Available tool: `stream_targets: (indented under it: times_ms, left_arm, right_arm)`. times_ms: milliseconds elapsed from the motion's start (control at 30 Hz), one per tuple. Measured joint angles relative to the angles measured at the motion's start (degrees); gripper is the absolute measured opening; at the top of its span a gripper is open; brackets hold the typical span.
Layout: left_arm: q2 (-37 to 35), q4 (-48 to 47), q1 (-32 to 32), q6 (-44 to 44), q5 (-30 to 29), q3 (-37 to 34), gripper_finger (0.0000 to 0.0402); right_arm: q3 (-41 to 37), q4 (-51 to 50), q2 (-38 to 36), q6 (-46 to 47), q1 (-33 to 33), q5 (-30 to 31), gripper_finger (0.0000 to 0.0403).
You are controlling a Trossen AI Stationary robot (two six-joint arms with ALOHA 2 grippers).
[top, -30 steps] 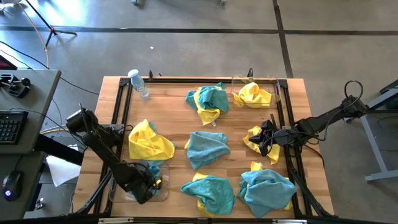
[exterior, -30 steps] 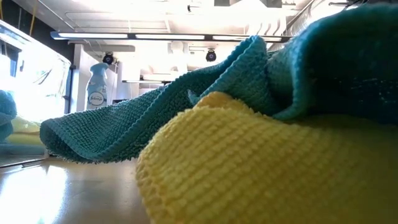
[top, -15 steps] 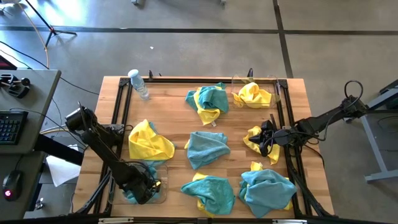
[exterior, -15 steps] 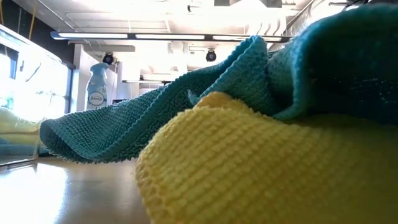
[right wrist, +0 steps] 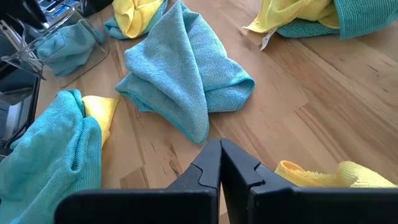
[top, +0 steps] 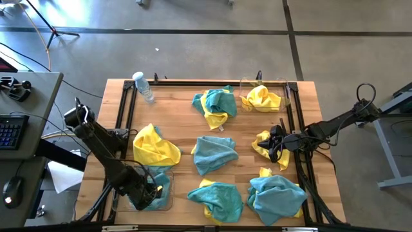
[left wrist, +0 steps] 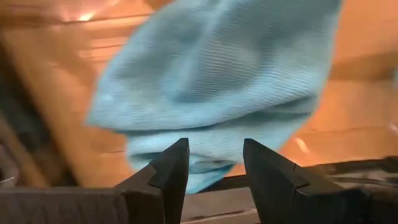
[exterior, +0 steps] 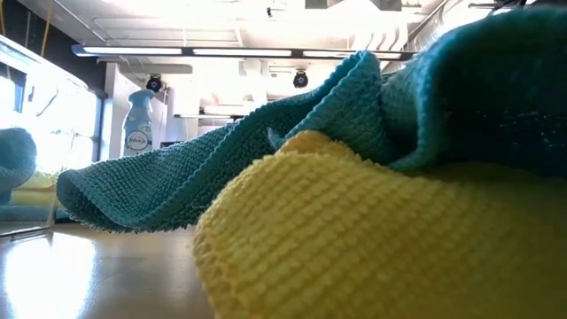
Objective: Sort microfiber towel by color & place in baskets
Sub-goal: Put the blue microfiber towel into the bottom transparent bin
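My left gripper (top: 152, 191) (left wrist: 214, 146) stands open over the near-left basket (top: 166, 206), a clear tub. A teal microfiber towel (left wrist: 211, 74) lies crumpled in that tub just beyond the fingertips. My right gripper (top: 273, 149) (right wrist: 221, 144) is shut at the table's right side, by a loose yellow towel (top: 262, 143). The far-right basket (top: 286, 96) holds a yellow towel (top: 261, 98). Other towels lie on the wood: a yellow one (top: 154, 147), a teal one (top: 214, 153), and mixed teal and yellow heaps (top: 215, 103) (top: 217, 198) (top: 277, 196). My right gripper's shut fingers stand beside the yellow towel's edge (right wrist: 311, 174), raised over the wood. I cannot tell whether they touch it.
A small spray bottle (top: 143, 86) stands at the far left corner. Black rails (top: 122, 116) run along the table's left and right sides. In the low view a teal towel (exterior: 266, 151) over a yellow one (exterior: 372, 239) fills the foreground.
My left gripper has opened and let go of the teal towel, which now lies in the near-left basket. The left arm's elbow has swung toward the table's left edge.
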Motion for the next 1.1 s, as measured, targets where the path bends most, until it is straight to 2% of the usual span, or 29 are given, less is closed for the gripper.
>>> stream_targets:
  times_ms: [267, 467, 700, 833, 1000, 1100]
  left_arm:
    - [0.0, -1.8, 0.0, 2.8, 1.1, 3.3, 0.0143]
    - [0.0, -3.6, 0.0, 2.6, -8.5, 5.5, 0.0143]
    - [-2.8, -13.2, 1.5, 6.5, -13.3, 9.8, 0.0143]
    - [-6.3, -18.7, 3.3, 12.5, -17.0, 10.5, 0.0143]
    - [-10.7, -26.8, 7.2, 22.3, -18.1, 10.5, 0.0142]
    - [-12.8, -30.6, 10.6, 27.7, -20.0, 10.5, 0.0142]
  right_arm:
    - [0.0, 0.0, 0.0, 0.0, 0.0, -0.4, 0.0]
    - [0.0, 0.0, 0.0, 0.0, 0.0, 1.2, 0.0]
    - [0.0, 0.0, 0.0, 0.0, 0.0, 1.2, 0.0]
    - [0.0, 0.0, 0.0, 0.0, 0.0, 1.2, 0.0]
    - [0.0, 1.3, 0.0, 1.5, 0.0, 1.4, 0.0]
    - [0.0, 4.6, 0.0, 1.3, -0.1, 3.8, 0.0]
